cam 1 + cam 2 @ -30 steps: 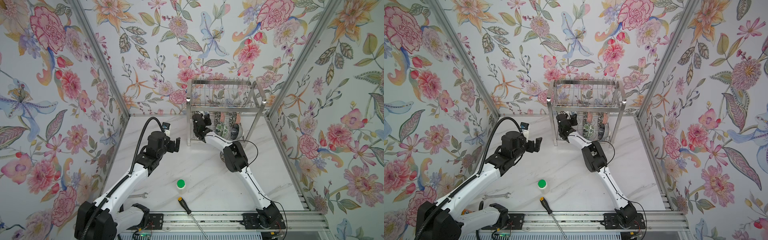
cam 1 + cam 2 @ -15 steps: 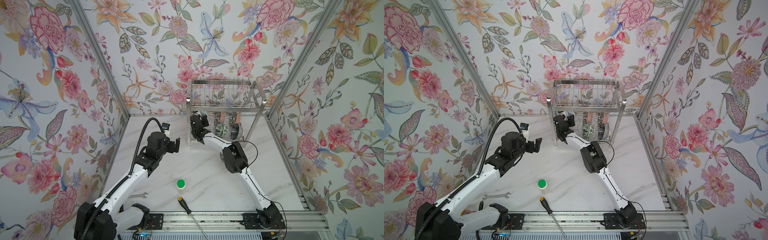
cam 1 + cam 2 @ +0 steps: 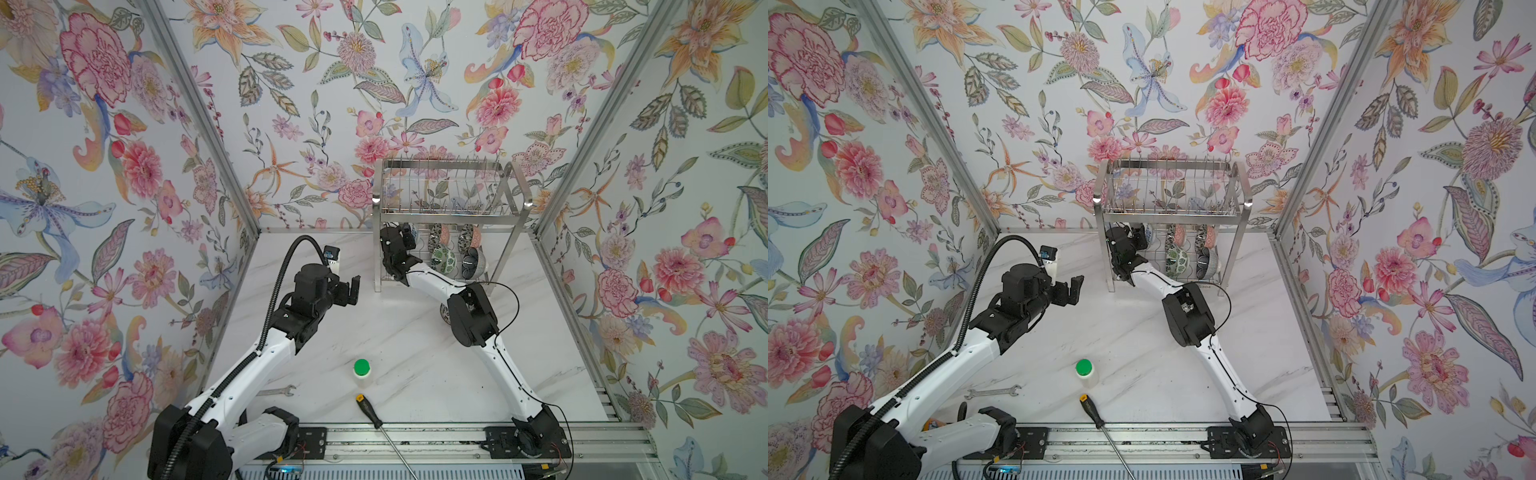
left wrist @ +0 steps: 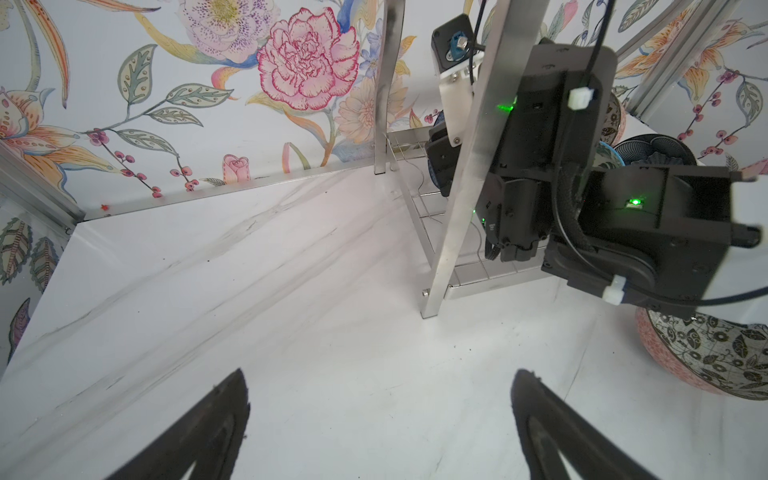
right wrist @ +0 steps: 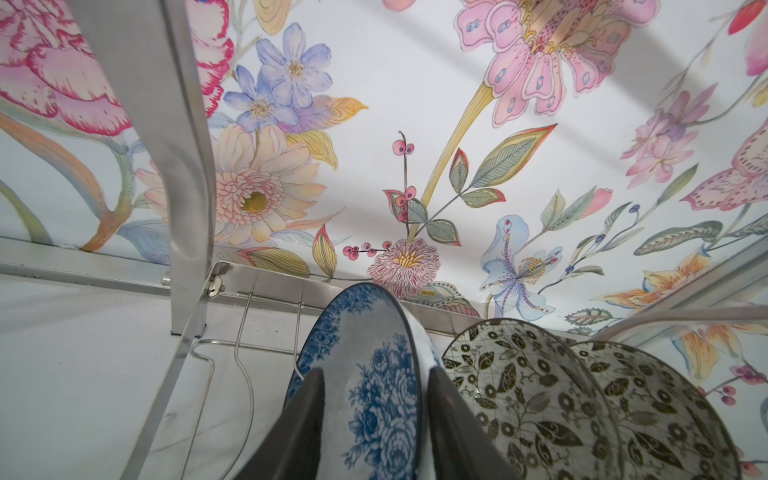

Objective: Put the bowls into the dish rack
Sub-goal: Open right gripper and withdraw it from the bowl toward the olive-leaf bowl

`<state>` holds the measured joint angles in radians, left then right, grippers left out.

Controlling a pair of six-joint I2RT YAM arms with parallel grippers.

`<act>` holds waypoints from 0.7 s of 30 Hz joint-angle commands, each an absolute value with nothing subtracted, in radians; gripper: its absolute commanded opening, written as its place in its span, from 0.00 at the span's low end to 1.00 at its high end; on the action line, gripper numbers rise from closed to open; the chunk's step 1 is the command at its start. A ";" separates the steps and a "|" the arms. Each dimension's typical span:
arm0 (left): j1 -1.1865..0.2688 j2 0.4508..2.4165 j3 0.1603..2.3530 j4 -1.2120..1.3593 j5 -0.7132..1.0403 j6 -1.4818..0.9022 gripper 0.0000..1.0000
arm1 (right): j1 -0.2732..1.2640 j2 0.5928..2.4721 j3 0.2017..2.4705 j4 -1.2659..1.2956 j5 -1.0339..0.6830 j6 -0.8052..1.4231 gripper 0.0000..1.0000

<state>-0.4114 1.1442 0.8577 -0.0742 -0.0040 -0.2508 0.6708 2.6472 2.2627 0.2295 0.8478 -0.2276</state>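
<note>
**Bowls go into the rack.** Little writing is legible. A small stamp on the lower front rail of the dish rack seems to end in "304" but is too small to be sure of. A yellow mark on the black handle of the screwdriver cannot be read.

The shiny two-tier wire rack stands against the back wall on a marble table. Five bowls stand on edge on its lower, wavy wire shelf. At the back are a blue floral bowl and two black-and-white bowls with pinkish outsides. In front of them are a green leaf bowl and a dark navy bowl. A sixth bowl, with black-and-white leaves inside and pink outside, sits on the table in front of the rack, under the right arm's elbow.

The right gripper reaches into the lower tier at the rack's left end, its jaws partly open astride the rim of the blue floral bowl. One finger is before the painted inside and the other behind the outer wall; whether either touches the bowl cannot be told. The left gripper hangs over the table to the left of the rack, jaws spread wide and holding nothing.

A green-capped bottle and a wrench lie near the front edge with the screwdriver.
</note>
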 commanded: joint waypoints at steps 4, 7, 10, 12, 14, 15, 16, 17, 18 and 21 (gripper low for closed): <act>-0.401 1.138 0.858 -0.063 0.009 -0.262 0.99 | 0.695 2.583 2.258 0.242 0.838 -0.219 0.47; -0.400 1.141 0.861 -0.067 0.007 -0.260 0.99 | 0.694 2.557 2.224 0.254 0.828 -0.236 0.61; -0.399 1.143 0.864 -0.067 0.007 -0.259 0.99 | 0.687 2.512 2.157 0.258 0.799 -0.244 0.82; -0.399 1.149 0.867 -0.068 0.007 -0.258 0.99 | 0.681 2.465 2.077 0.287 0.774 -0.247 0.92; -0.397 1.152 0.869 -0.066 0.008 -0.258 0.99 | 0.676 2.417 1.997 0.324 0.744 -0.248 0.97; -0.400 1.155 0.870 -0.067 0.009 -0.258 0.99 | 0.673 2.393 1.956 0.340 0.726 -0.250 0.99; -0.401 1.157 0.871 -0.067 0.008 -0.259 0.99 | 0.669 2.375 1.925 0.351 0.711 -0.251 1.00; -0.400 1.159 0.871 -0.066 0.009 -0.259 0.99 | 0.666 2.352 1.891 0.369 0.695 -0.256 0.99; -0.400 1.161 0.873 -0.066 0.009 -0.259 0.99 | 0.663 2.331 1.847 0.391 0.676 -0.260 0.99; -0.399 1.167 0.874 -0.064 0.006 -0.261 0.99 | 0.654 2.268 1.735 0.456 0.627 -0.265 0.99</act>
